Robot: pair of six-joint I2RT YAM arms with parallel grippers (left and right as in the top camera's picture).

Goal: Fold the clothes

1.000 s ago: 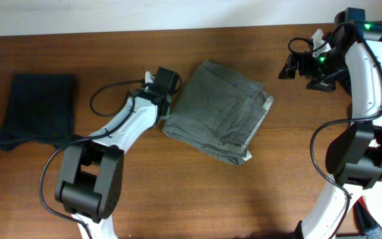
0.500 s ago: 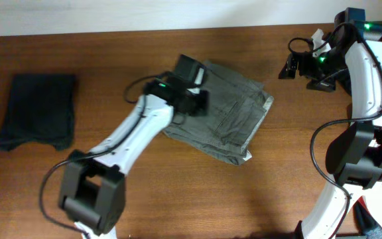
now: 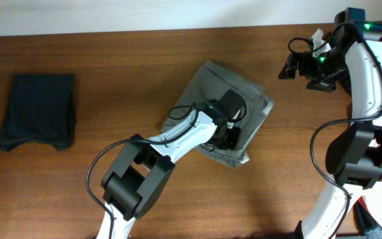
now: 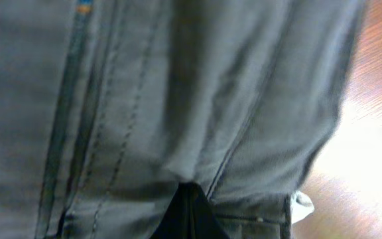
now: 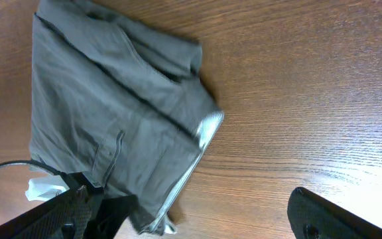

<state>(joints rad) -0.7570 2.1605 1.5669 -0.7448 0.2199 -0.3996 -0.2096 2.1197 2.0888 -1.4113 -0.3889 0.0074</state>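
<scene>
The grey-khaki trousers (image 3: 214, 86) lie folded in a rough rectangle at mid-table, with pale lining showing at the right edge (image 5: 207, 129). My left gripper (image 3: 229, 126) rests on their lower right part, shut, its dark tips (image 4: 190, 212) pressed together against the cloth with no fold between them. Stitched seams of the trousers (image 4: 178, 86) fill the left wrist view. A black garment (image 3: 37, 109) lies folded at the far left. My right gripper (image 3: 292, 66) hovers open above the table to the right of the trousers (image 5: 111, 113), its fingers (image 5: 337, 216) wide apart.
The brown wooden table (image 3: 290, 166) runs back to a pale wall (image 3: 111, 13). The left arm's white links and a black cable (image 3: 178, 113) cross the trousers' lower left. A red item (image 3: 371, 227) peeks in at the bottom right corner.
My left gripper swept from the trousers' left edge across the cloth to their lower right part, and its jaws closed fully. The right arm stayed still.
</scene>
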